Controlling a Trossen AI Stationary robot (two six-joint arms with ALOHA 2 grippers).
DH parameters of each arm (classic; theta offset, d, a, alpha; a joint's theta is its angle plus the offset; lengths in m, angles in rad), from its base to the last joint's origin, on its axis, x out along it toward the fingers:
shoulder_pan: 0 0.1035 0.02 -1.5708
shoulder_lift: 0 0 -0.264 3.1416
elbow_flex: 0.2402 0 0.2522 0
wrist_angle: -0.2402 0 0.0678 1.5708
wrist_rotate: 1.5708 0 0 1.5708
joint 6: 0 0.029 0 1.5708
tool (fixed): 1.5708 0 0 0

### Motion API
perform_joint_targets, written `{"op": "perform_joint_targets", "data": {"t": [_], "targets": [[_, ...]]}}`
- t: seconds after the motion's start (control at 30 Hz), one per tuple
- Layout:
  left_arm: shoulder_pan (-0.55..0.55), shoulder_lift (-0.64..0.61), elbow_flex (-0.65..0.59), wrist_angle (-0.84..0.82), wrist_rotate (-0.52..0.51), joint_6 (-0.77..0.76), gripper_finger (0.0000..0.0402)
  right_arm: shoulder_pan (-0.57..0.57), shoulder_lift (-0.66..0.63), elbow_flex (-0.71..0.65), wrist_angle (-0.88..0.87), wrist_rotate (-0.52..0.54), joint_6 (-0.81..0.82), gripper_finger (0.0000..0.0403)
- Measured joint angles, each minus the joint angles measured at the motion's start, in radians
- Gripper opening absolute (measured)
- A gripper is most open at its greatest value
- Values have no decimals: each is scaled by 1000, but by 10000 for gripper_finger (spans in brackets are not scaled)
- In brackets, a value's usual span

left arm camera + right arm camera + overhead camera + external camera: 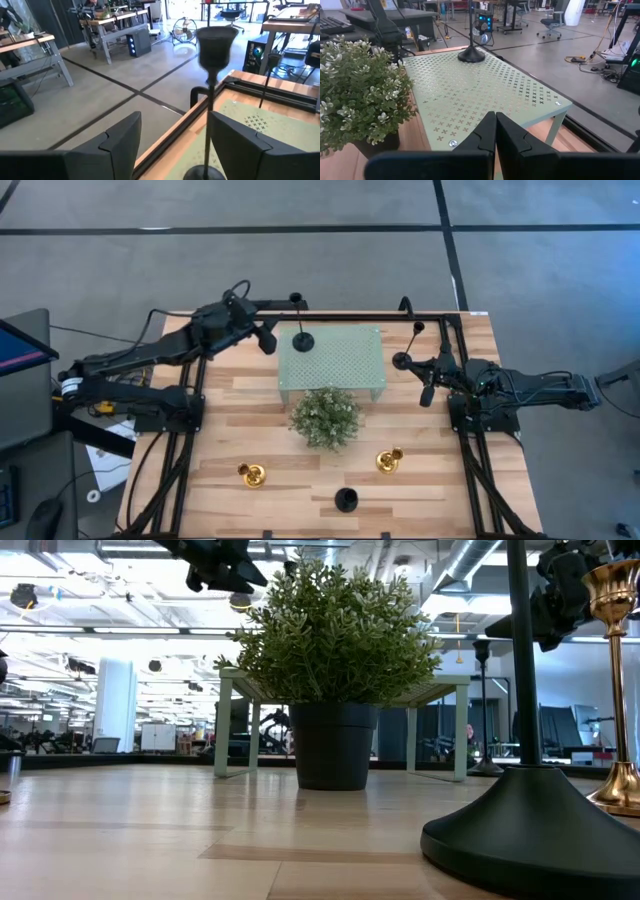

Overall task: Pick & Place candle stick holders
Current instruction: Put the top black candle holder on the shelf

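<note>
At the far left of the wooden table [330, 470] the left tool [268, 337] hangs just off the left end of a pale green perforated stand [340, 360], its fingers [120, 145] spread wide and released, holding nothing. Right beside it, one black candle stick holder [302, 340] stands upright on the stand's far left corner; from the wrist camera its thin stem rises between the parted fingers, clear of both, with the cup [216, 44] at the top.

Moving along, a bushy green plant [326, 417] in a dark pot sits on the table just in front of the stand, about the middle. Nearer the front edge, a gold candle stick holder [252, 475] stands to the plant's left, and a second gold candle stick holder [389, 461] to its right. Between and in front of those two, a second black candle stick holder [346, 499] stands at the front edge; from table height its broad base [530, 840] fills the foreground, with the right-hand gold one just behind it.

Further right, a third black candle stick holder [403, 360] stands on the table just off the stand's right end. Next to it is the right tool [428, 393], its fingers clenched together on nothing, aimed across the stand toward its far left corner.
</note>
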Motion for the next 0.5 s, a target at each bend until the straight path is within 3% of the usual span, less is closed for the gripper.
{"op": "perform_joint_targets", "data": {"t": [0.5], "targets": [[-113, 12, 0, -158, 1, -59, 231, 0, 0, 0, 0, 0, 1, 0]]}}
